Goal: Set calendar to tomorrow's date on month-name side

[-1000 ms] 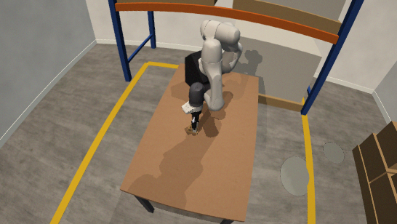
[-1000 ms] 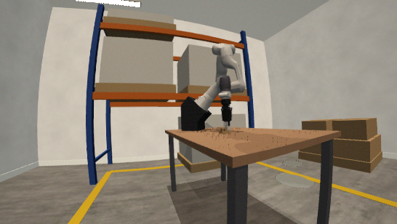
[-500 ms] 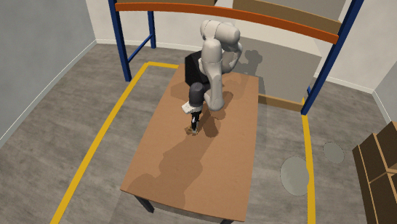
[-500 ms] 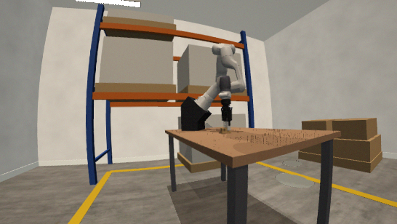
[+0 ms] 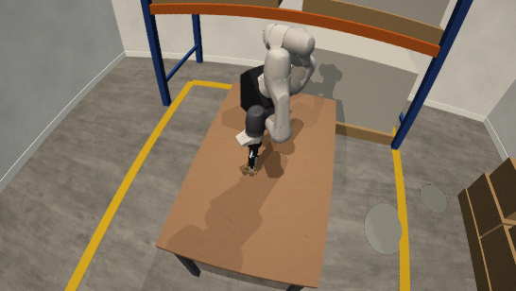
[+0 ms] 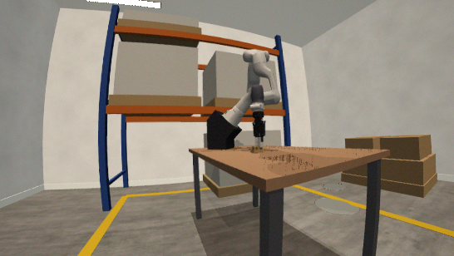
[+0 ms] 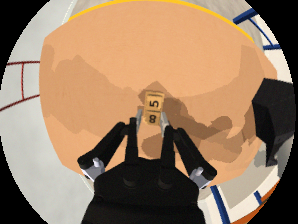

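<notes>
Note claw (image 5: 252,169) (image 6: 258,143) (image 7: 151,116) parted, gripping nothing, astride 8 cube (image 7: 152,118), presumably to free it without nudging 5 cube (image 7: 154,102), just beyond; judge pairing meant for side-by-side display

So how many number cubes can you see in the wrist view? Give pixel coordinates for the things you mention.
2: one cube (image 7: 154,102) showing a 5, beyond the fingertips; the other (image 7: 152,118), showing an 8, between them. Digits on hidden faces can't be read.

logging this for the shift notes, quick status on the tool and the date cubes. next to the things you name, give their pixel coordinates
Tool (image 5: 252,170) (image 6: 258,146) (image 7: 151,116) open around the 8 cube (image 7: 152,118); 5 cube (image 7: 154,102) next to it; nothing seen between the cubes
</notes>
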Controlling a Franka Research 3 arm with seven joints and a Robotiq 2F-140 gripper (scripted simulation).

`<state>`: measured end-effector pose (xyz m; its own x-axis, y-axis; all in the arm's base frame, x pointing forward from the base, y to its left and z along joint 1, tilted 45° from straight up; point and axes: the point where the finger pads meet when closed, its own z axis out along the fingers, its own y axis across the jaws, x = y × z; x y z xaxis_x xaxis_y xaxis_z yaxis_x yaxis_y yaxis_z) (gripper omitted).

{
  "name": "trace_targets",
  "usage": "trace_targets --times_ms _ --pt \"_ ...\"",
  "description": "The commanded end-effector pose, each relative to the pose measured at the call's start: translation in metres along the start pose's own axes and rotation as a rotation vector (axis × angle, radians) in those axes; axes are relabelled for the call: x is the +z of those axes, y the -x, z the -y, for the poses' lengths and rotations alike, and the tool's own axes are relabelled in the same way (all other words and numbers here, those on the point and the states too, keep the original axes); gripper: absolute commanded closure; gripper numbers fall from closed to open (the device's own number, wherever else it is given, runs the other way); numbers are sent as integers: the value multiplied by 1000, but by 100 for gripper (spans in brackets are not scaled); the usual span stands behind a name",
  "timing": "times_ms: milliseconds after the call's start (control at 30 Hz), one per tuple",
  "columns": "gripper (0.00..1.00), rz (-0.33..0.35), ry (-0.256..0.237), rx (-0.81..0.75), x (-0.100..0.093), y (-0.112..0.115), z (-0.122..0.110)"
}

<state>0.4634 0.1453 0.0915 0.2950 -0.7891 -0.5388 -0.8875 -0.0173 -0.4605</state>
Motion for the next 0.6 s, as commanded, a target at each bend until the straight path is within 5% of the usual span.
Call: trace_targets --times_ms 0,567 --pt "71 8 7 1 -10 3 -2" --pt "71 8 7 1 -70 2 -2"
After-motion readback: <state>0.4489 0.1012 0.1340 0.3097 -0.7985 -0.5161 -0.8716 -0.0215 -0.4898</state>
